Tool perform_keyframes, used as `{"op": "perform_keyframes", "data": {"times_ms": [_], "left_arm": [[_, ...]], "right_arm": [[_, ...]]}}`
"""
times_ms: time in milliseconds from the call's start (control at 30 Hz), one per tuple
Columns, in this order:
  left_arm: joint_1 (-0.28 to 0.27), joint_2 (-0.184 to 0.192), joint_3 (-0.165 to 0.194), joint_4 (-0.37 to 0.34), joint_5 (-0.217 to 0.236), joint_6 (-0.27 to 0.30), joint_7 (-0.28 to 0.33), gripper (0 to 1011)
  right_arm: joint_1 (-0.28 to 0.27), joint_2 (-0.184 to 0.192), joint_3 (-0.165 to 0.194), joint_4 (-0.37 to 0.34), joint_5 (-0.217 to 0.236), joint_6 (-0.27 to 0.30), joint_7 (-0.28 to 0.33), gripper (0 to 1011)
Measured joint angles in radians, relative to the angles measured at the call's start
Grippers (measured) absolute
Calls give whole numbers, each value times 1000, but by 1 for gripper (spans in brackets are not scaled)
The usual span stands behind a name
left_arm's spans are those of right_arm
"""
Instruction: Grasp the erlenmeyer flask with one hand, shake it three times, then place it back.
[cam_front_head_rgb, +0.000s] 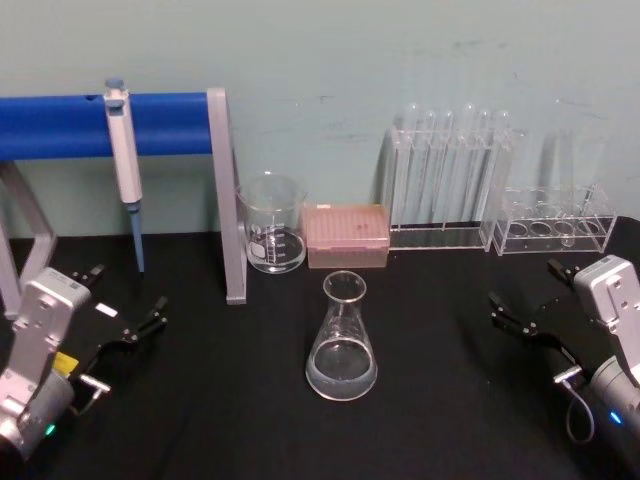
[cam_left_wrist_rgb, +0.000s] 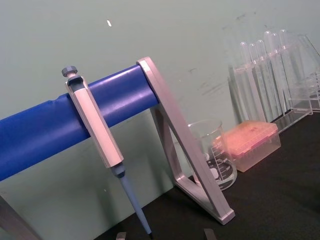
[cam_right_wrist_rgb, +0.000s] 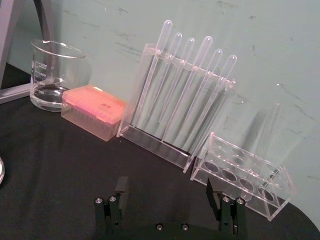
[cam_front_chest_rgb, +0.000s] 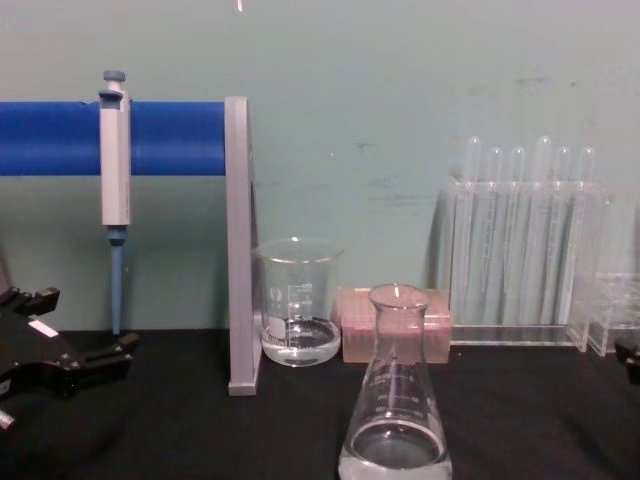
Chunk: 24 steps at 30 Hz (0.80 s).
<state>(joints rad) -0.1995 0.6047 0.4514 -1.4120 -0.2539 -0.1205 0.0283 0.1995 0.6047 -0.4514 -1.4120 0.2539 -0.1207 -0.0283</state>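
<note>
Left tool (cam_front_head_rgb: 125, 291) and right tool (cam_front_head_rgb: 521, 283) were spread open, and the erlenmeyer flask (cam_front_head_rgb: 342, 345) stood upright on the desk (cam_front_head_rgb: 200, 400) between them, well apart from each; it looked light, slippery and easy to break, so its thin neck seemed best to hold.

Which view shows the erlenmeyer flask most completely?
The head view: the erlenmeyer flask stands whole, rim to base. The chest view shows its side, base cropped. The right wrist view catches perhaps a sliver.
</note>
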Motion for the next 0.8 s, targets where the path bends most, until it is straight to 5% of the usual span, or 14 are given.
{"op": "perform_keyframes", "data": {"times_ms": [800], "left_arm": [[0, 0, 0, 0, 0, 0, 0, 1001]], "right_arm": [[0, 0, 0, 0, 0, 0, 0, 1000]]}}
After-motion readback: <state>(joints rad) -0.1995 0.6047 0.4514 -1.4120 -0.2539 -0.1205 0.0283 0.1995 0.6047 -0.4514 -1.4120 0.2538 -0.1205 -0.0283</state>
